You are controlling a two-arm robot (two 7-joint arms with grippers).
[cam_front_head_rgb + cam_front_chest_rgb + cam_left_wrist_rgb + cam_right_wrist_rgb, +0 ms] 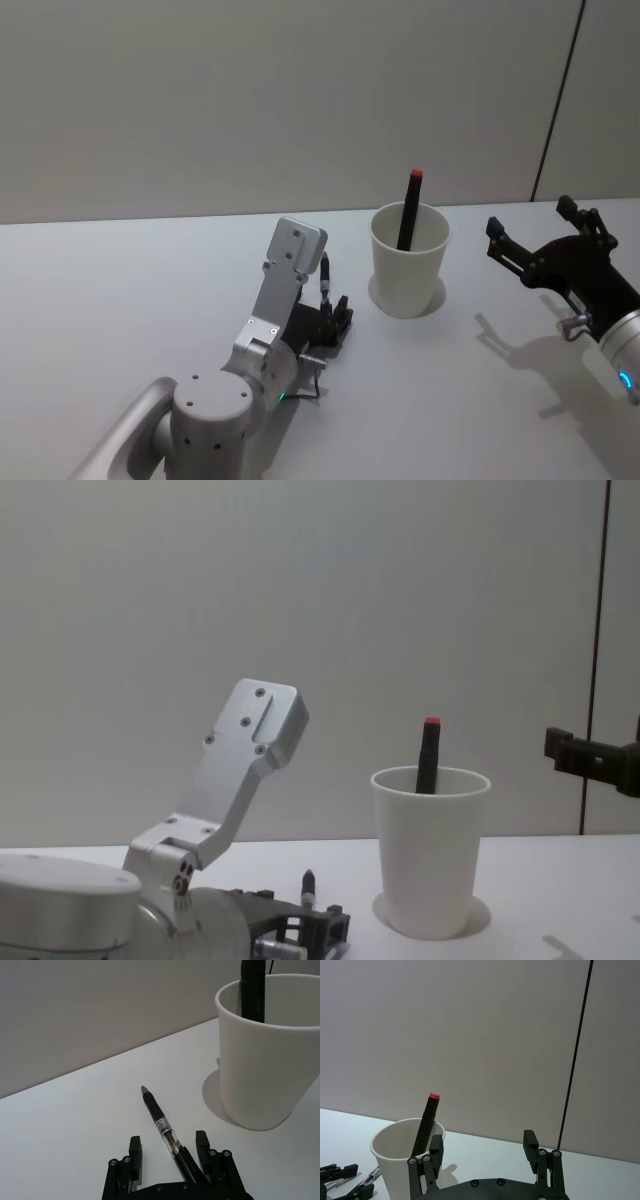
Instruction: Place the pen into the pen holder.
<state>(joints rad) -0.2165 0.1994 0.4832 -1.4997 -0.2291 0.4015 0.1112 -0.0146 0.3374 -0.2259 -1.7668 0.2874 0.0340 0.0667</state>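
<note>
The pen lies flat on the white surface, at about 9 o'clock from the pen holder in the head view and just beside it, its tip pointing toward 12 o'clock. It has a dark grip and a clear barrel with a small printed label, the print too fine to read. The left claw sits low on the surface with its fingers spread, released, the pen's rear end lying between them nearer one finger. The pen holder stands upright, a plain white cup, with a black marker with a red cap leaning inside it. The right claw hangs at about 3 o'clock from the cup, apart from it, fingers spread and empty.
</note>
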